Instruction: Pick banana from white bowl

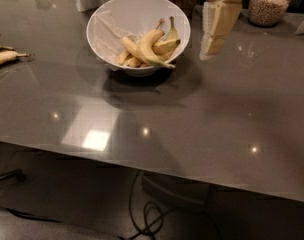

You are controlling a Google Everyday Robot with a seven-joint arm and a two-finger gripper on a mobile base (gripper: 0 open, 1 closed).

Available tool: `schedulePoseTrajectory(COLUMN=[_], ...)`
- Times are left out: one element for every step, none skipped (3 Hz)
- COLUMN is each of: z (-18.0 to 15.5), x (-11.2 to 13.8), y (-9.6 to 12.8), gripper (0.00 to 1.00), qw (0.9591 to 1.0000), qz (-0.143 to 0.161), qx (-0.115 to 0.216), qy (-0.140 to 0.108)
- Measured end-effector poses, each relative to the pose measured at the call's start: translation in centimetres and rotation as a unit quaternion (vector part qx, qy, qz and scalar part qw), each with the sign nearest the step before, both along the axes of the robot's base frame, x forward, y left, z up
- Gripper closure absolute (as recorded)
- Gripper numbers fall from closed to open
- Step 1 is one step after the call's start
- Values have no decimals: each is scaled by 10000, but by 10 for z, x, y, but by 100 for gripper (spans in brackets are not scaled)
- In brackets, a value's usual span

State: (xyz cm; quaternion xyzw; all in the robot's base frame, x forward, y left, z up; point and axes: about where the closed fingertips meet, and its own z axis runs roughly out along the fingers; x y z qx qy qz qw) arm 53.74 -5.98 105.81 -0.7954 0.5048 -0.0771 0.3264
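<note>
The white bowl (108, 31) sits on the grey bench (192, 134), with several bananas (148, 46) heaped inside it toward its front right. The claw (212, 43) hangs just right of the bowl, seemingly not touching it; I cannot tell whether it is spread or pressed together. Glass jars (266, 4) stand behind the bowl, and loose bananas (4, 57) lie well to its left.

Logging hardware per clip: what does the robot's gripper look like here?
The gripper, right of the large glossy white bowl, looks cream to pale yellow. It is built of flat, blocky slabs tapering downward, with a paler whitish edge facing the bowl. No cables or markings show.
</note>
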Motion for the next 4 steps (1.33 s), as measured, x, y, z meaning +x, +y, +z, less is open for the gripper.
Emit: schedulePoseTrajectory(z=[0,4,5,1], x=[0,20,40,66], y=[0,21,43,69], gripper=[0,0,0,0], qw=[10000,9983,9924,9820], qz=[2,446,967,1559], qx=[0,-53,-118,-241], qy=[-2,-382,-754,-1038])
